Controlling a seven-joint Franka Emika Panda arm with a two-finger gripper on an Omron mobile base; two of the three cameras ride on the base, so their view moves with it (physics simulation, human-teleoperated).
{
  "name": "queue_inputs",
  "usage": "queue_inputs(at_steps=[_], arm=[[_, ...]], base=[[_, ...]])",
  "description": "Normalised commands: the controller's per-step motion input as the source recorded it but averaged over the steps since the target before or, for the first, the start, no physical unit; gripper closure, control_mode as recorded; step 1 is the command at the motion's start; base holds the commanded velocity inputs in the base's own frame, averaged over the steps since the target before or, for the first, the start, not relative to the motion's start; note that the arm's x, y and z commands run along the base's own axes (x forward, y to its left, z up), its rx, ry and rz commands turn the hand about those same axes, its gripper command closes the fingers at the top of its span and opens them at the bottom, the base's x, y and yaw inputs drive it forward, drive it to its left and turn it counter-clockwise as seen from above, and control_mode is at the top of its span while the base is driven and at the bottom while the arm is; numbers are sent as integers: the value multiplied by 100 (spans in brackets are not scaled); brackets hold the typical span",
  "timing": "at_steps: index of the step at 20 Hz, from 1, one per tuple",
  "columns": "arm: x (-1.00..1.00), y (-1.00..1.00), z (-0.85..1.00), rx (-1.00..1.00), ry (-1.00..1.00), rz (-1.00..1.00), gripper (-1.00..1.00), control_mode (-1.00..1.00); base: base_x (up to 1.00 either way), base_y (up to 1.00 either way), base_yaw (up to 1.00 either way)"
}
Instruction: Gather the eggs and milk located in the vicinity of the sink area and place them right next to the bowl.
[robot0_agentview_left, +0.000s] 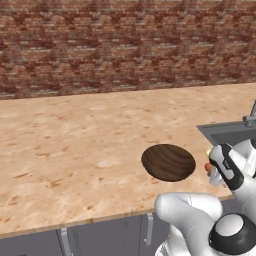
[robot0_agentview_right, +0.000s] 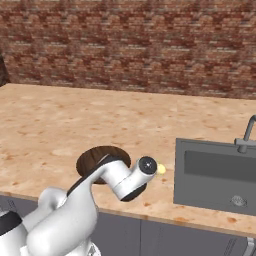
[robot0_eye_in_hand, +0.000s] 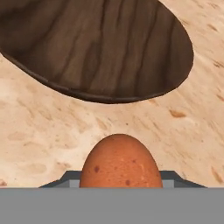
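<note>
Robot arm holds a brown egg (robot0_eye_in_hand: 119, 162) beside a wooden bowl (robot0_eye_in_hand: 94, 46).
Gripper (robot0_eye_in_hand: 119, 177) is clamped on the egg, just above the counter (robot0_agentview_left: 75, 135); yellow egg (robot0_agentview_right: 161, 169) lies btwn bowl & sink (robot0_agentview_right: 215, 175).

Speckled counter (robot0_agentview_left: 75, 145) carries the bowl (robot0_agentview_left: 168, 162) and seemingly a pale egg (robot0_agentview_right: 161, 169).
</note>
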Motion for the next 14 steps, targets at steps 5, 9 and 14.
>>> queue_inputs(at_steps=[5, 9, 14], arm=[[14, 0, 0, 10, 19, 1, 100, -100], [0, 0, -4, 11, 0, 0, 100, -100], [0, 0, -25, 6, 1, 0, 100, -100]], base=[[0, 0, 0], [0, 0, 0], [0, 0, 0]])
